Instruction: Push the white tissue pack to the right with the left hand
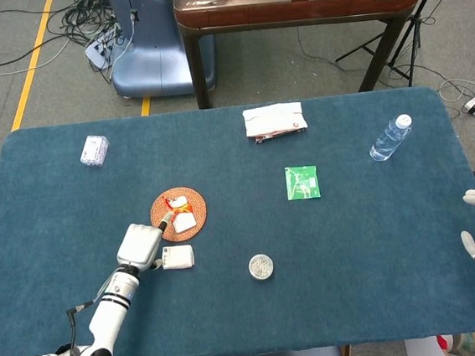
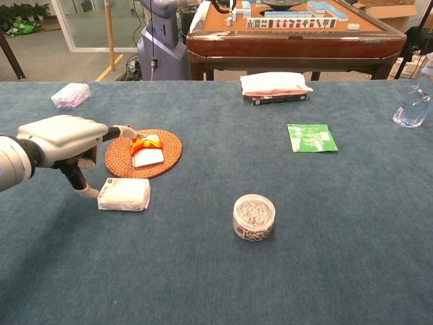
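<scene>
White tissue pack [image 2: 124, 194] lies near the woven mat [image 2: 143, 153] (its left edge touched by a fingertip of the left hand [image 2: 64, 139], fingers spread, nothing held).

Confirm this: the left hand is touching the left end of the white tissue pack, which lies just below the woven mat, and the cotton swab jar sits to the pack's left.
One detail is wrong. The left hand does touch the left end of the white tissue pack below the woven mat, but the cotton swab jar sits to the pack's right, as the chest view shows.

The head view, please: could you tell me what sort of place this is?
Probably an indoor robot lab or test room: a blue-felt table of scattered props, cables trailing over a grey floor with yellow tape, and a mahjong table behind.
</scene>
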